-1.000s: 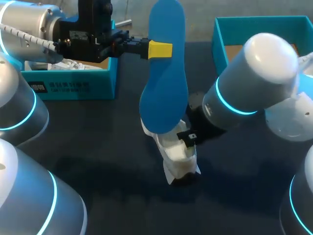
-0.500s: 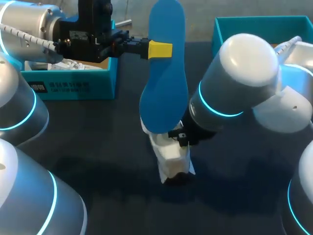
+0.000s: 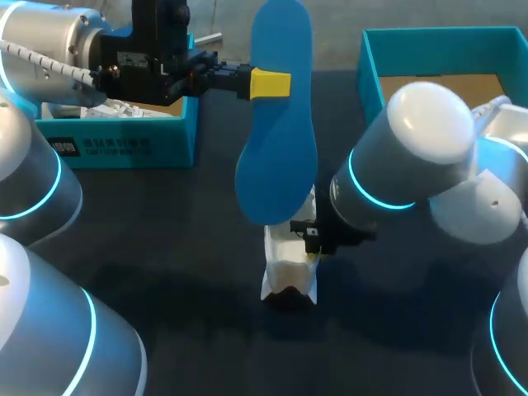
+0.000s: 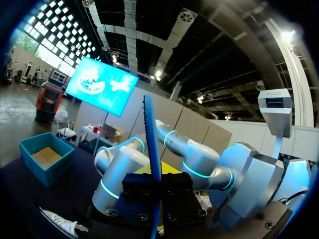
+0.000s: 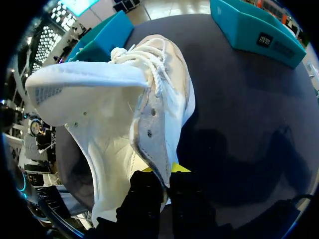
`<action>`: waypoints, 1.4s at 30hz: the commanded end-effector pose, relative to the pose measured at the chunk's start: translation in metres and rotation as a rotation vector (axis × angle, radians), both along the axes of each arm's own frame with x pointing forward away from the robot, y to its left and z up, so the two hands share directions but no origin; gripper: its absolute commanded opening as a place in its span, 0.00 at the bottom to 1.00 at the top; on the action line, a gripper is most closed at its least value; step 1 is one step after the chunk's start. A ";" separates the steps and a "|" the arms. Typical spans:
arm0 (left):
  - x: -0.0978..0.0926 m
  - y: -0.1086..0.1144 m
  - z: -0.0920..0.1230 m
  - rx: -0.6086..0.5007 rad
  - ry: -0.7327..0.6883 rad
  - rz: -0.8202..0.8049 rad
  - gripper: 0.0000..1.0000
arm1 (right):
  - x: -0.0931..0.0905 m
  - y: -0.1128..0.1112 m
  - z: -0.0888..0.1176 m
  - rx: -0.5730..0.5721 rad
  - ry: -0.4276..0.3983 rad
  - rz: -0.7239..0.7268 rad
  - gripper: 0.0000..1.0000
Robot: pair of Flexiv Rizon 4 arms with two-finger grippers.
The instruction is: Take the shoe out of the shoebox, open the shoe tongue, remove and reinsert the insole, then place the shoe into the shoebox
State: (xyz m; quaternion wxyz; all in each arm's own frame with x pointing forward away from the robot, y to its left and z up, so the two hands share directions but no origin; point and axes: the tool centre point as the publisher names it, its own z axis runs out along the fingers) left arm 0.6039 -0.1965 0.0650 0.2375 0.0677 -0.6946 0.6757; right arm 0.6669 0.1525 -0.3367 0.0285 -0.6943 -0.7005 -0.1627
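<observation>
Insole reinsertion, shoe braced for it.
Left gripper (image 3: 272, 83) clamped on insole (image 3: 276, 148), upright in the air, broad end down well above shoe (image 3: 289, 268); right gripper (image 5: 167, 174) pinching the shoe's side wall at the collar, sole on table (image 3: 165, 247). Lower the broad end into the mouth first, tilt toward the toe, hold the wall outward, release only once seated flat.

I see a dark-covered table (image 3: 165, 247) with two open teal boxes along its far edge, well apart: the left box (image 3: 124, 147) and the right box (image 3: 373, 62). Nearer me, around the middle, the white shoe (image 3: 289, 266) rests on the tabletop.
</observation>
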 end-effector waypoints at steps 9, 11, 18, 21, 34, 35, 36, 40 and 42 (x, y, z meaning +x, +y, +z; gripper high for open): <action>0.000 -0.001 0.000 -0.001 0.000 0.001 0.00 | 0.002 0.007 -0.029 0.035 0.047 0.025 0.00; 0.000 -0.001 0.000 -0.001 0.000 0.001 0.00 | 0.003 0.008 -0.032 0.034 0.055 0.029 0.00; 0.000 -0.001 0.000 -0.001 0.000 0.001 0.00 | 0.004 0.009 -0.043 0.040 0.076 0.027 0.00; 0.000 -0.001 0.000 -0.001 0.000 0.001 0.00 | 0.004 0.009 -0.046 0.043 0.080 0.025 0.00; 0.000 -0.001 0.000 -0.001 0.000 0.001 0.00 | 0.003 0.004 -0.054 0.052 0.087 0.015 0.39; 0.000 -0.001 0.000 -0.001 0.000 0.001 0.00 | 0.003 0.004 -0.053 0.053 0.087 0.015 0.49; 0.000 -0.001 0.000 -0.001 0.000 0.001 0.00 | 0.003 0.004 -0.053 0.055 0.086 0.016 0.79; 0.000 -0.001 0.000 -0.001 0.000 0.001 0.00 | 0.002 0.004 -0.048 0.055 0.080 0.014 1.00; 0.000 -0.001 0.000 -0.001 0.000 0.001 0.00 | 0.002 0.004 -0.042 0.054 0.070 0.014 1.00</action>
